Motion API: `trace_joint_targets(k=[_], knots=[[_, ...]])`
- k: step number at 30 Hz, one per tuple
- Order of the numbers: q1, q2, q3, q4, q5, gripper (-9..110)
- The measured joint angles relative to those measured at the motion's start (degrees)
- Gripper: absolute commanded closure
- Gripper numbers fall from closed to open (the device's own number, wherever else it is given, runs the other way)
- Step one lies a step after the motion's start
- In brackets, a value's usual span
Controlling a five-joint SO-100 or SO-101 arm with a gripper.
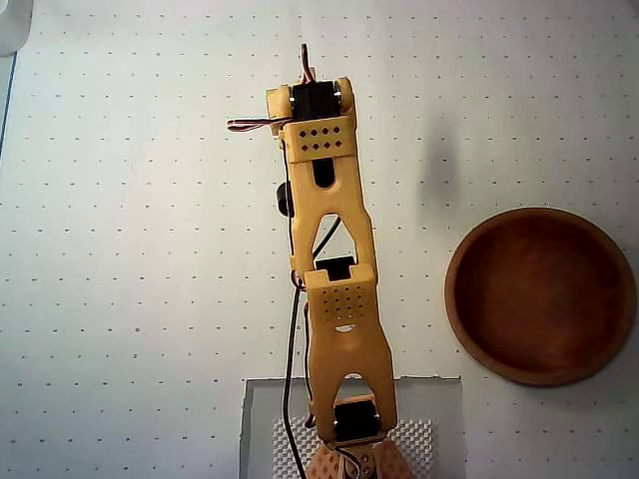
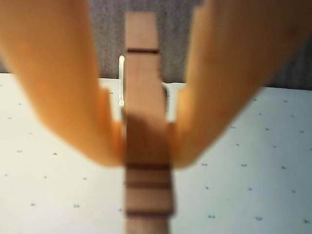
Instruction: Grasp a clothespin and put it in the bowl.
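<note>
In the wrist view the pale wooden clothespin (image 2: pixel 144 87) stands lengthwise between my two orange fingers (image 2: pixel 73 97), which press on its sides. My gripper (image 2: pixel 146 156) is shut on it. In the overhead view the yellow arm (image 1: pixel 334 249) stretches up the middle of the picture and covers both the gripper and the clothespin. The round reddish-brown wooden bowl (image 1: pixel 540 296) sits at the right edge of that view, empty, well to the right of the arm and nearer its base than its wrist (image 1: pixel 315 105).
A white mat with a grid of small dots (image 1: pixel 130 249) covers the table. The arm's base stands on a grey plate (image 1: pixel 262 419) at the bottom. A white object (image 1: pixel 12 25) shows in the top left corner. A grey backdrop (image 2: pixel 107 29) lies beyond the mat.
</note>
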Motion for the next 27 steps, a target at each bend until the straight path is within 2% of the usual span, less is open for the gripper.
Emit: trace_joint_targets(k=[12,17,27], knots=[[3.4,18.2,18.5,0.0,0.4,105],[4.3,25.1,25.9,0.0,3.4,105],[13.5,36.3,43.1,0.0,4.9,105]])
